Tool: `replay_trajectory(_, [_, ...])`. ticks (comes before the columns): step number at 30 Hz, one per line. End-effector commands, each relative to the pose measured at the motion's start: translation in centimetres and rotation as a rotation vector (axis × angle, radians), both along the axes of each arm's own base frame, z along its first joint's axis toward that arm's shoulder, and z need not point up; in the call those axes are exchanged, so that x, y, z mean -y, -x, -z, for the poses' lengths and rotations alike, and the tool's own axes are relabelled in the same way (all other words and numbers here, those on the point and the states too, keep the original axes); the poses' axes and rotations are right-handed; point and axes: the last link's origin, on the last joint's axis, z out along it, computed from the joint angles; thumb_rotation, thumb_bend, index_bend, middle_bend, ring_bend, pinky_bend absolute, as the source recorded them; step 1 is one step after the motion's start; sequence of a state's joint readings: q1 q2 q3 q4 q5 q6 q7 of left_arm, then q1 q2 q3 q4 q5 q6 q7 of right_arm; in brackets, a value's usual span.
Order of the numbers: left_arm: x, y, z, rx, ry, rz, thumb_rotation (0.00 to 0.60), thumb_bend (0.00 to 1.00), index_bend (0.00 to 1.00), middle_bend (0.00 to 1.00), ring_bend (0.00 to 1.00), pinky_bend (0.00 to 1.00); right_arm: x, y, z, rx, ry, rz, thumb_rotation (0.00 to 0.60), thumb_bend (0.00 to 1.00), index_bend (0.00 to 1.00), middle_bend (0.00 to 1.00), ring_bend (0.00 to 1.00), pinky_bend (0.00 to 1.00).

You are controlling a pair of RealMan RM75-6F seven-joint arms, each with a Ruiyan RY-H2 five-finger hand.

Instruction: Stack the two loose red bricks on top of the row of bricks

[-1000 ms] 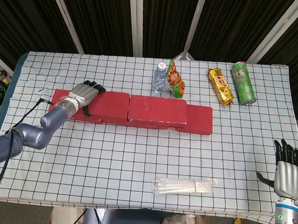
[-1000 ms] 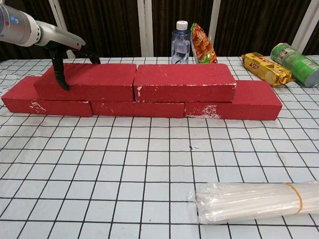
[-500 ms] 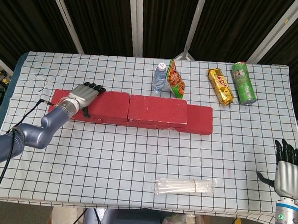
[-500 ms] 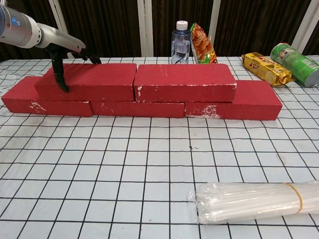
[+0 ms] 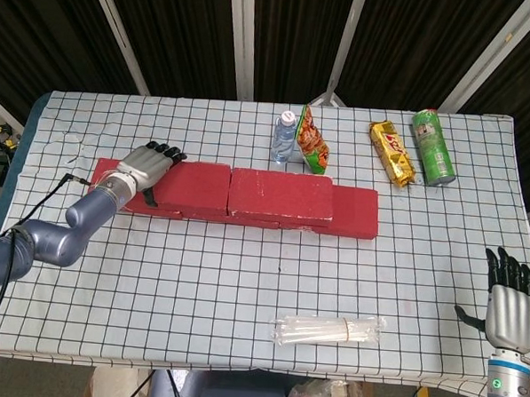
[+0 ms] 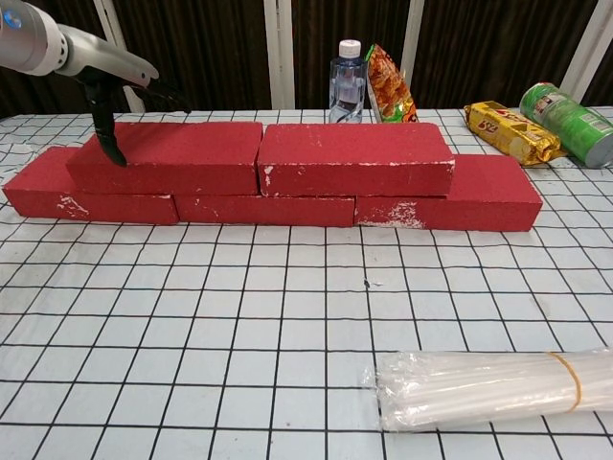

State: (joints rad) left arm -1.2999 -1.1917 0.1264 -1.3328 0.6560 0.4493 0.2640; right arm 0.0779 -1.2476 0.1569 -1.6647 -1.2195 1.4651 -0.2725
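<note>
Two red bricks lie end to end on top of the bottom row of red bricks [image 5: 358, 212] [image 6: 484, 196]: the left upper brick [image 5: 193, 184] [image 6: 177, 155] and the right upper brick [image 5: 281, 195] [image 6: 354, 158]. My left hand [image 5: 147, 167] [image 6: 103, 79] hovers over the left end of the left upper brick, fingers spread and holding nothing. Its thumb points down at the brick's left front corner, and whether it touches is unclear. My right hand [image 5: 507, 305] is at the table's near right corner, fingers straight and empty, far from the bricks.
Behind the bricks stand a water bottle [image 5: 285, 137] [image 6: 347, 81] and a snack bag [image 5: 312, 143]. A gold packet [image 5: 392, 154] and a green can [image 5: 434, 147] lie at the back right. A plastic-wrapped bundle of sticks [image 5: 329, 330] [image 6: 488, 383] lies near the front edge.
My left hand has drawn slightly up and to the left, off the left upper brick. The bricks and the right hand have stayed put.
</note>
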Motion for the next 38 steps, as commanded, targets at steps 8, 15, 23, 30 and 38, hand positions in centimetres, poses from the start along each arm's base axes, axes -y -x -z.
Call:
replay_trajectory(8, [5.2,4.5,-5.4,0.025,-0.103,-0.067,0.6,0.0,0.0,0.0,0.0,0.0,0.0,0.0,0.1,0.014,-0.018,-0.006,0.6,0.13,0.03,0.0,0.0,0.0])
replay_trajectory(15, [14.3,9.9,-8.1,0.216,-0.298,-0.003,0.6,0.0,0.02,0.0,0.0,0.0,0.0,-0.4,0.5,0.012,-0.035,-0.048,0.6,0.13,0.03,0.0,0.0,0.0])
replay_trajectory(23, [22.7,16.7,-6.8,0.306,-0.432,-0.015,0.6,0.0,0.08,0.0,0.0,0.0,-0.4,-1.5,1.0,-0.042,-0.043,-0.128,0.6,0.13,0.03,0.0,0.0,0.0])
replay_trajectory(30, [25.7,17.8,-5.9,0.319,-0.483,-0.011,0.6,0.0,0.08,0.0,0.0,0.0,-1.3,-2.6,1.3,-0.042,-0.072,-0.176,0.6,0.13,0.03,0.0,0.0,0.0])
replay_trajectory(38, [27.4,17.4,-5.5,0.324,-0.514,0.04,0.6,0.0,0.09,0.0,0.0,0.0,-2.0,-3.2,1.4,-0.041,-0.106,-0.184,0.6,0.13,0.03,0.0,0.0,0.0])
